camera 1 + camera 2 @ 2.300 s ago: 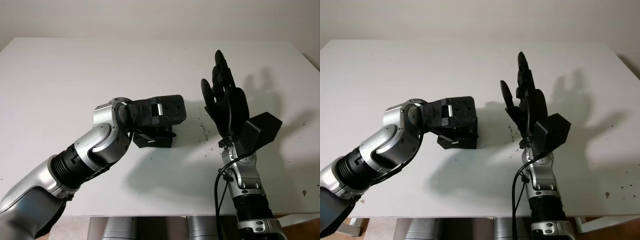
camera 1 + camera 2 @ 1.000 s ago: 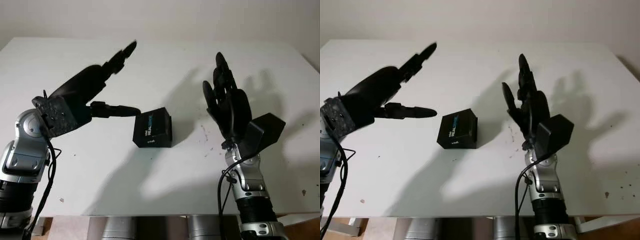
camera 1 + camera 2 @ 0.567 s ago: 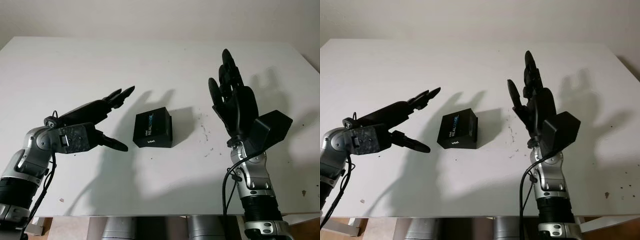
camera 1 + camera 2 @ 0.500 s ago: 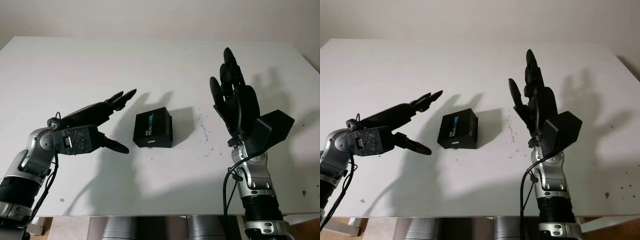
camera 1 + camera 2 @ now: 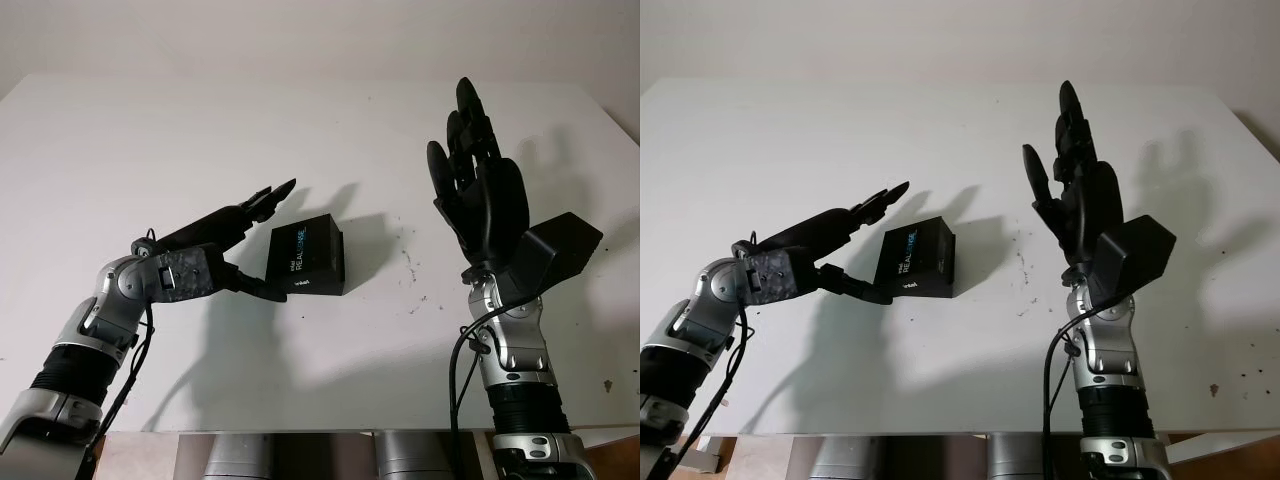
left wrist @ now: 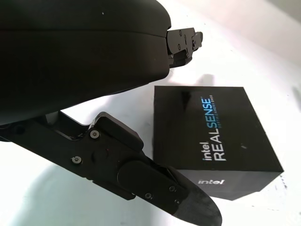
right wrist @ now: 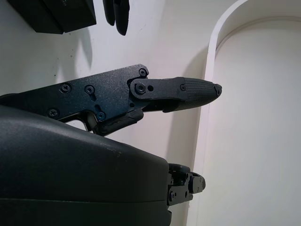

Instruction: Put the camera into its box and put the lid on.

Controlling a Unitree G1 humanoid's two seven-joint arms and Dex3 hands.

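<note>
So you had the box (image 5: 306, 257) sitting closed on the table (image 5: 150, 150), near the middle, its lid printed with the RealSense name and seated square on the base. No camera lay anywhere on the table, so by my reading it was already inside and both parts of the task looked done.

Your left hand (image 5: 215, 255) was low, just beside the box on its left side, open and holding nothing. One finger (image 6: 183, 40) reached past the box's far corner and the thumb (image 6: 160, 188) lay along its near edge; from the left wrist view I could not tell whether either one actually touched the cardboard. Your right hand (image 5: 480, 195) stood raised, palm facing left, well apart from the box on its right, open and idle.

The step in hand looked to me like reaching in to grip the closed box with the left hand. If you meant to press the lid home, the next move called for bringing the left hand over the top and pushing straight down, since a sideways push from where it was would only slide the box. Otherwise, you only needed to close that hand on the box.
</note>
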